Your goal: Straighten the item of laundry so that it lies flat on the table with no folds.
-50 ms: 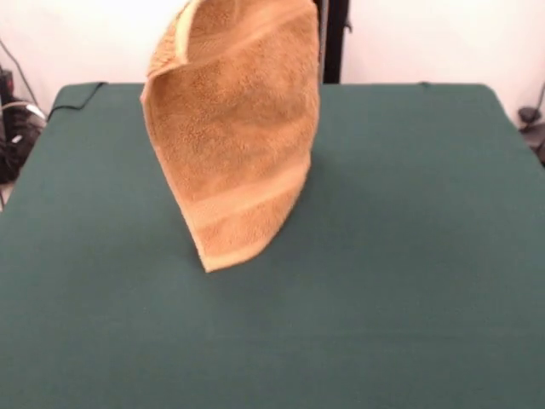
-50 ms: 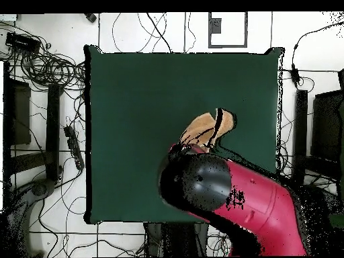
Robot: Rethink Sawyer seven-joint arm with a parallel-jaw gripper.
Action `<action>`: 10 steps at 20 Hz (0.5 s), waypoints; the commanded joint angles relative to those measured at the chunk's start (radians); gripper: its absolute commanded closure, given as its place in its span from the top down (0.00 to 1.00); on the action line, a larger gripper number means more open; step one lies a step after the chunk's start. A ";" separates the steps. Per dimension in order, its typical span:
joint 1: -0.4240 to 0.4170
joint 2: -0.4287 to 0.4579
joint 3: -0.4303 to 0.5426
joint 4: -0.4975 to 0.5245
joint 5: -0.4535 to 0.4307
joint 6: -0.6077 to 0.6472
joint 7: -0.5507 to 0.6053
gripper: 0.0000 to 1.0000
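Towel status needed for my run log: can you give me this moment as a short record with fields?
item: orange-tan towel
state: hanging in the air, draped in a vertical fold, not flat
lowest corner: at or just above the table; contact cannot be told
stripe bands: one near the top, one near the bottom in the front view
arm: red and black arm over the towel in the overhead view
tool: hidden by the arm and the picture's top edge
task: not yet done

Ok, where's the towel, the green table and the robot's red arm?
towel (image 1: 234, 145): front view, middle of the hanging cloth.
table (image 1: 409, 256): front view, bare green cloth.
red arm (image 2: 262, 208): overhead view, its red casing.
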 commanded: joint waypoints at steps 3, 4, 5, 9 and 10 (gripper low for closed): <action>0.052 -0.101 -0.092 0.125 -0.102 0.193 0.183 0.00; 0.064 -0.110 -0.108 0.121 -0.113 0.212 0.195 0.00; 0.077 -0.116 -0.121 0.114 -0.122 0.229 0.213 0.00; 0.116 -0.124 -0.138 0.116 -0.120 0.233 0.266 0.00; 0.115 -0.122 -0.138 0.103 -0.121 0.241 0.261 0.00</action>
